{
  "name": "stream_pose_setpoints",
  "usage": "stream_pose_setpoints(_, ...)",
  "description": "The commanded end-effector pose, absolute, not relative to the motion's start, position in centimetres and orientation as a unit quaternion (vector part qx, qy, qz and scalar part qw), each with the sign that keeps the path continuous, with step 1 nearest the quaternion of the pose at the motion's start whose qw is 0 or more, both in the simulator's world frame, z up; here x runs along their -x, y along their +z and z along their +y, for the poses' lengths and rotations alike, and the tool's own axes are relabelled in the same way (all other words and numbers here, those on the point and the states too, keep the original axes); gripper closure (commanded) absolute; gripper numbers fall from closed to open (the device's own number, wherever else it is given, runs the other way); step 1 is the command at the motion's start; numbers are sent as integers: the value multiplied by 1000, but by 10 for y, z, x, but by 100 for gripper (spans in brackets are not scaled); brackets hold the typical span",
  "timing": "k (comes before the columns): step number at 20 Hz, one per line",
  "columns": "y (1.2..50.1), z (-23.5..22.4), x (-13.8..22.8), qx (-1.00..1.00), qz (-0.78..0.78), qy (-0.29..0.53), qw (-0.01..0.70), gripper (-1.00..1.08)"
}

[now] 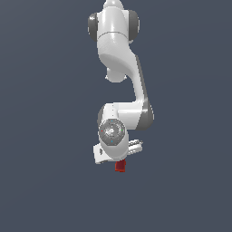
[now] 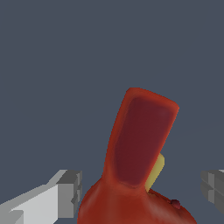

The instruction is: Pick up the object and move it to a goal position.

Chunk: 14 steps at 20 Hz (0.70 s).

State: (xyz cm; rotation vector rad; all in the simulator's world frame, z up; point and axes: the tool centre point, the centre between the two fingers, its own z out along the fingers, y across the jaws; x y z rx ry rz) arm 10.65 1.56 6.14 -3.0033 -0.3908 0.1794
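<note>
red-orange drill (image 2: 138, 148) seen close between the two fingers (image 2: 65, 192) of the end effector (image 2: 140, 192), with a gap on both sides, so spread open and not gripping. in the exterior view, poking out just below the white hand (image 1: 118, 166) against plain grey.

From my remote station, the arm's hand hides most of the drill (image 1: 120, 166) in the exterior view; the wrist view's edge crops its body, and I cannot confirm finger (image 2: 70, 192) contact.
</note>
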Motion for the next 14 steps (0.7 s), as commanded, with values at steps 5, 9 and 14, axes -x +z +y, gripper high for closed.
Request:
stream_pose_setpoints(5, 55, 16, -109, 988, -133, 62, 57, -100)
stream_pose_setpoints(9, 51, 16, -108, 988, -132, 62, 57, -100)
stream_pose_setpoints(14, 30, 19, -105, 988, -133, 62, 57, -100)
